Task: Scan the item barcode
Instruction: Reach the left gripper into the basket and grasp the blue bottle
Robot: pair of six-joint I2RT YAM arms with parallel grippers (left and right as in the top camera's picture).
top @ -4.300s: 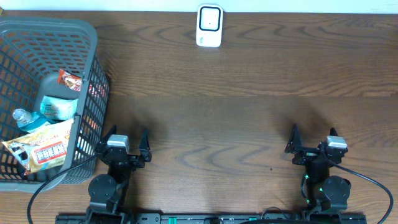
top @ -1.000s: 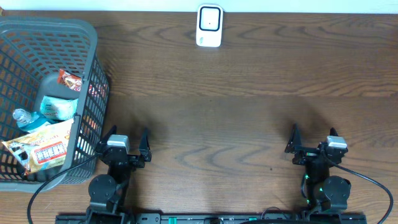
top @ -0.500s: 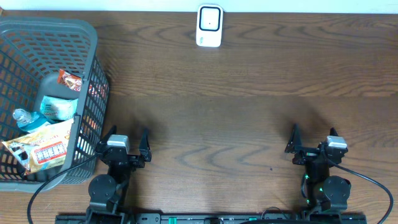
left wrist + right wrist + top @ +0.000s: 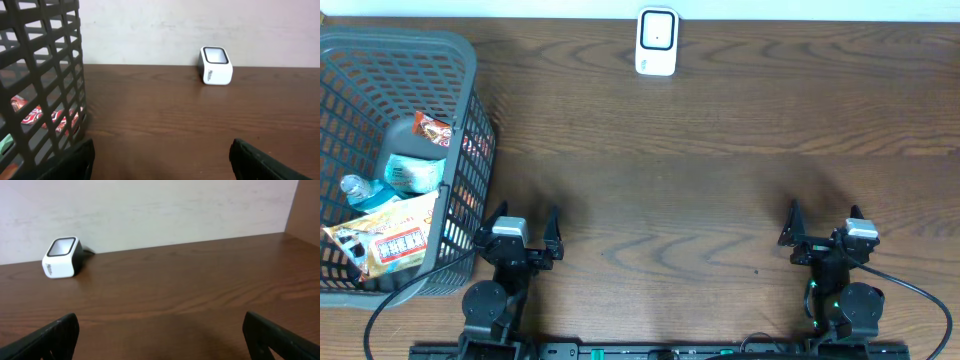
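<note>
At the lower edge, the left gripper [image 4: 525, 216] and right gripper [image 4: 824, 214] are being held wide open and empty, seemingly readied for items [image 4: 390, 240] being contained in the left-side basket [image 4: 380, 42], far from the top-centre scanner [image 4: 657, 42].

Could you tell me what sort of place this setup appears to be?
Probably a mock shop checkout on a wooden table: a white barcode scanner stands at the far edge, and a grey shopping basket on the left holds snack packets and a water bottle.
</note>
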